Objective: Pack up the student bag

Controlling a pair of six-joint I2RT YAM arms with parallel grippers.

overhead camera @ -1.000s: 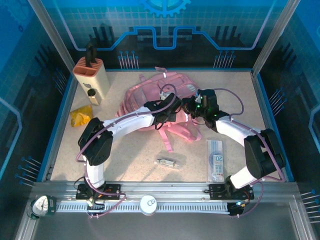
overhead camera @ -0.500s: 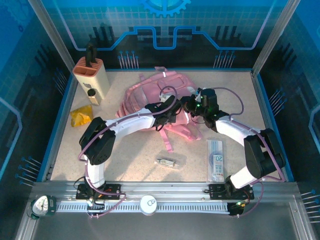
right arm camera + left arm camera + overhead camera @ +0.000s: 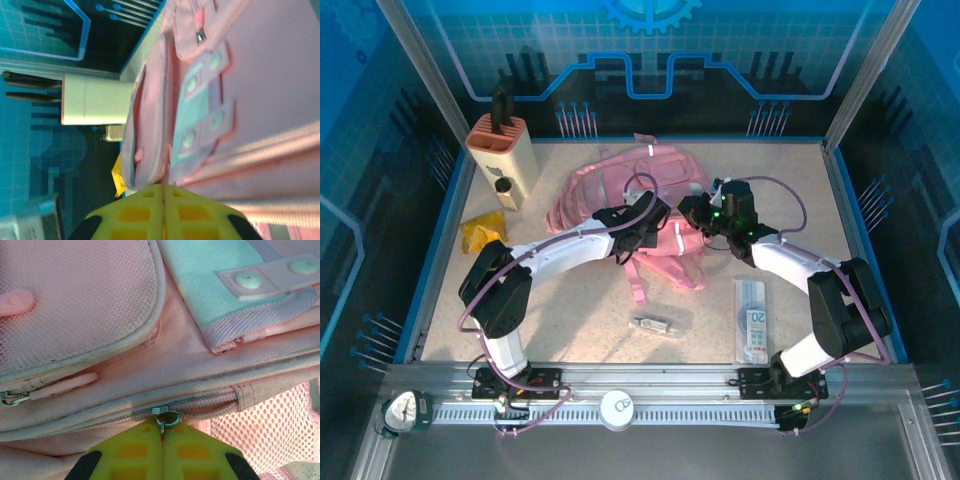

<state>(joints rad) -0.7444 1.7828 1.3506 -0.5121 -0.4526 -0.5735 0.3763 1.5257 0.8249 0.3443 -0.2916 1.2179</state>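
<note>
One student bag (image 3: 598, 190); left gripper (image 3: 162, 432) pinches its zip pull (image 3: 167, 416); right gripper (image 3: 162, 194) fingers meet; 4 o'clock packet (image 3: 753, 322) reads "20".

- Overhead camera looks down from behind, whole speckled beige counter (image 3: 560, 320) in frame.
- Left wrist camera sits tight on the soft pink fabric backpack (image 3: 150, 365).

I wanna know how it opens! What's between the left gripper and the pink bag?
The left wrist view shows a small metal zipper pull, pinched in the shut left gripper, on the pink bag.
</note>
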